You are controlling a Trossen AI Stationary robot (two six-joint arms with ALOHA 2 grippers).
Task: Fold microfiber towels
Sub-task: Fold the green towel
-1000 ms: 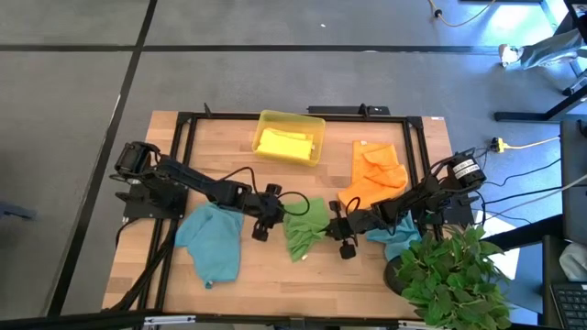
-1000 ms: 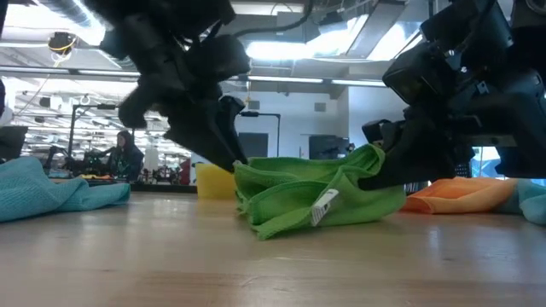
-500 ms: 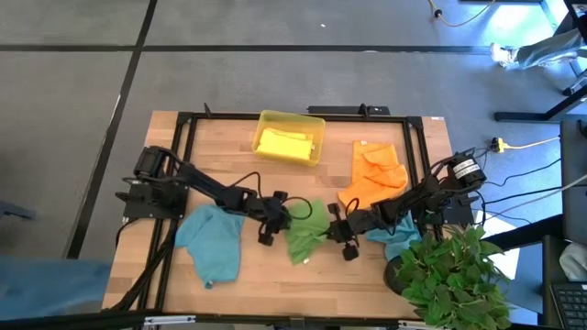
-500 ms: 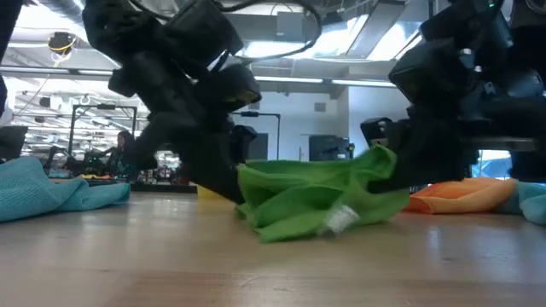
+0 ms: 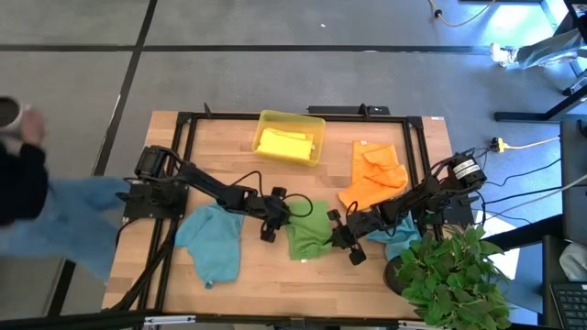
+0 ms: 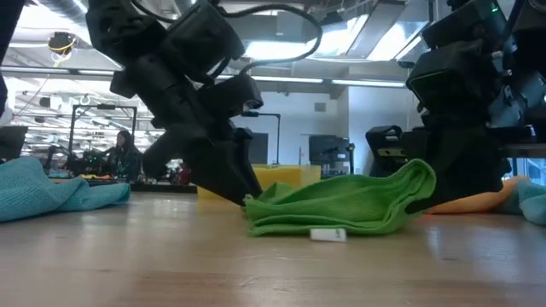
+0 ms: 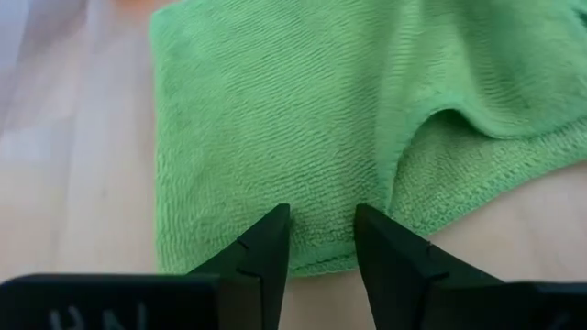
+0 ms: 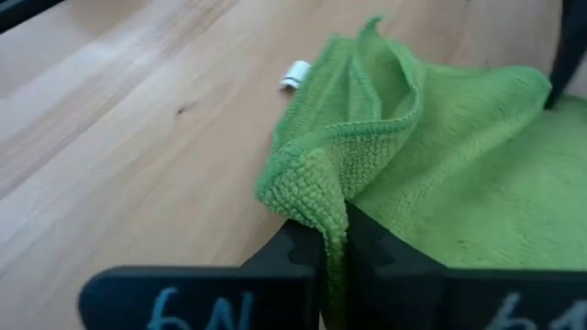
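Note:
The green microfiber towel (image 5: 310,236) lies low and stretched out at the table's middle, its white label (image 6: 327,234) on the wood. My left gripper (image 5: 286,223) is part open at its left end. My right gripper (image 5: 336,235) is shut on its right end. A teal towel (image 5: 213,242) lies crumpled to the left. An orange towel (image 5: 374,174) lies at the far right. Another teal towel (image 5: 396,242) shows under my right arm. A yellow towel (image 5: 282,144) lies folded in the yellow tray (image 5: 316,124). My left gripper has the towel's left edge (image 7: 321,246) between its two fingers (image 7: 266,252), which slant down from the table's left. That end rests on the wood (image 6: 252,205). How many layers lie there does not show. My right gripper pinches a bunched fold at the towel's right end (image 8: 316,197) between its two fingers (image 8: 367,247), slanting down from the table's right. The fold stands up a little above the table (image 6: 418,175), and the cloth slopes down from it toward the middle.
A potted plant (image 5: 454,275) stands at the near right corner, close behind my right arm. A black frame (image 5: 183,124) runs around the work area. A person (image 5: 23,174) is beside the table's left edge.
My left gripper has come down toward the table with the towel's left end, which now rests on the wood. My right gripper has turned and drawn the right end outward. The green towel, bunched and raised before, now lies lower and wider.

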